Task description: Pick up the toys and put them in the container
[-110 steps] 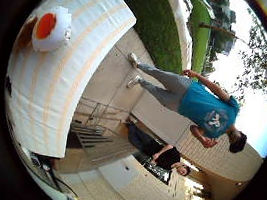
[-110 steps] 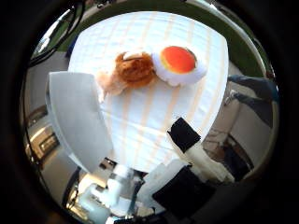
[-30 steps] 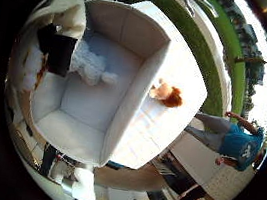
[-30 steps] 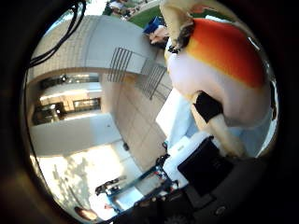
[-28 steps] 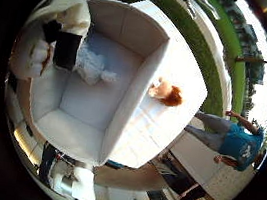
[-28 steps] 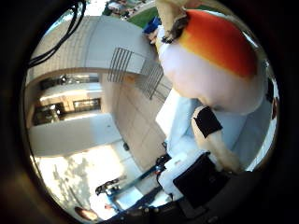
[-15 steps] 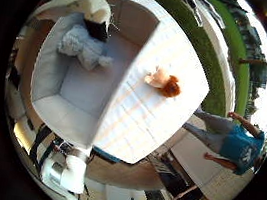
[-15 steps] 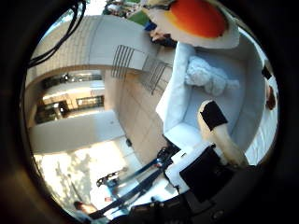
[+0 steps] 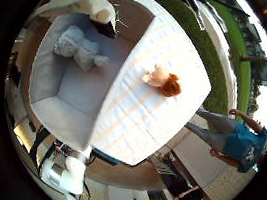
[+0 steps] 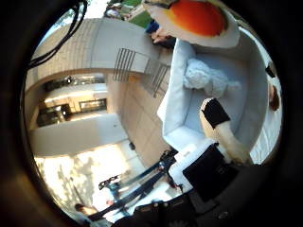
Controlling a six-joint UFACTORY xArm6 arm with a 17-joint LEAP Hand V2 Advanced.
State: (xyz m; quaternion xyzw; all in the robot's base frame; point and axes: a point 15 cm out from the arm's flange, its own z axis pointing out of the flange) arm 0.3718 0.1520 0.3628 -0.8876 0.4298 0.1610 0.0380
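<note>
Below the palm lies the white container, open side up on the white-covered table, with a pale grey plush toy resting on its floor near one end wall. Close to the hand, at the edge of the palm's outlook and over the container's far end, the fried-egg toy is seen, its orange yolk facing the thumb-side camera. The hand is still holding the egg toy, since the toy is shown lifted above the open container. The step in hand is judged to be the deposit of the egg toy into the container. For a clean deposit, the toy is best kept over the container's floor and not over its rim; at present it appears near the end wall, so a small shift of the palm toward the middle of the container is advised before release. The toy is broad and flat and is likely to catch on a wall if dropped at a tilt, so a level, low release is preferred. Contact with the container walls is to be avoided, as the light box is likely to slide on the cloth. Beside the container, out on the table and apart from its long wall, an orange and tan toy is left to be collected.
</note>
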